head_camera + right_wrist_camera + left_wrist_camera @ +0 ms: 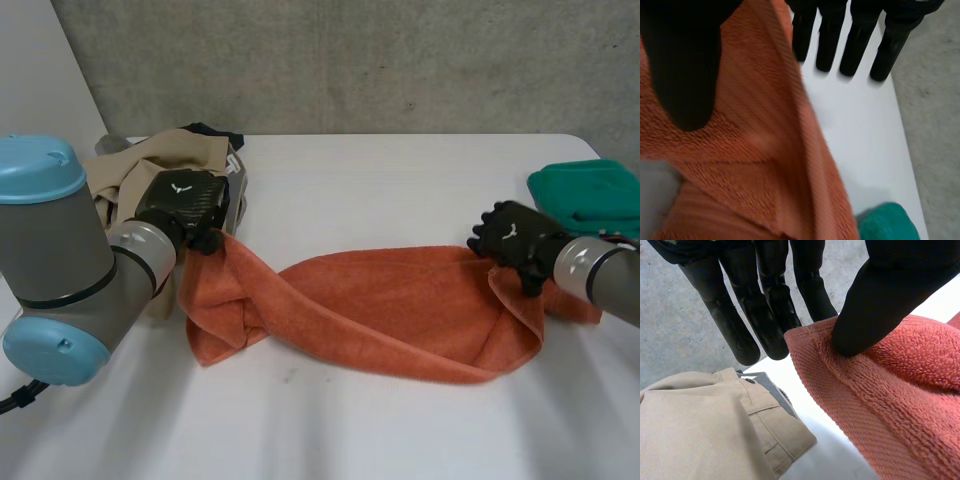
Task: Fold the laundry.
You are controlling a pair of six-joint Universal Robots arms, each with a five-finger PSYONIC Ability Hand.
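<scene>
One end of the orange towel [380,310] is pinched: your left hand [185,205] clamps it between thumb and straight fingers, while your right hand [515,240] is open at the other. Between them it sags onto the table [400,180]. Tan trousers [150,160] lie beside your left hand, a green cloth [590,195] near your right.

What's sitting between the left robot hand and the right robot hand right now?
The orange towel, stretched from the left robot hand to the right robot hand, the left pinching one end, the right open at the other; the head view shows it.

Beige pile [150,160] left, green cloth [590,190] right
</scene>
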